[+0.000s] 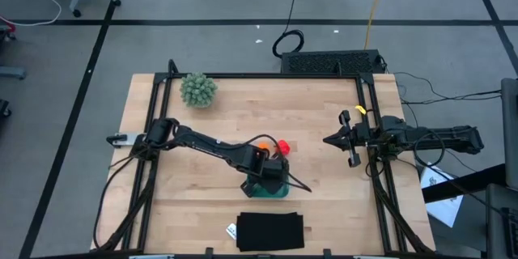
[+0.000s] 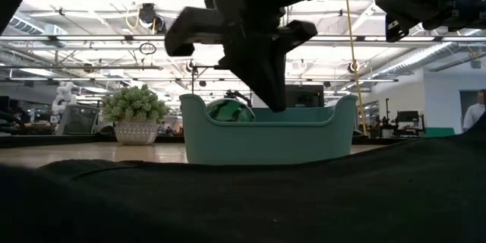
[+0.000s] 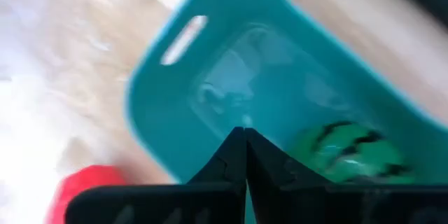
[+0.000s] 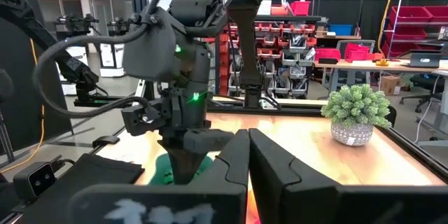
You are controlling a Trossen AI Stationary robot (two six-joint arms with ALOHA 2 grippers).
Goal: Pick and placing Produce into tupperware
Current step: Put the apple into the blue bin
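Note:
The teal tupperware (image 1: 261,188) stands on the wooden table in front of the middle. A dark green striped produce piece (image 3: 348,151) lies inside it, at one end (image 2: 230,110). My left gripper (image 3: 243,134) is shut and points steeply down over the tupperware's open top (image 2: 275,105), holding nothing. An orange piece (image 1: 262,143) and a red piece (image 1: 282,145) lie on the table just beyond the tupperware; the red one (image 3: 87,185) also shows in the left wrist view. My right gripper (image 1: 330,140) is shut and waits at the table's right side, raised above it.
A black flat rectangle (image 1: 270,231) lies at the table's near edge, in front of the tupperware. A pale-green fuzzy plant in a pot (image 1: 197,89) stands at the far left. A black frame (image 1: 368,113) runs along the table's sides.

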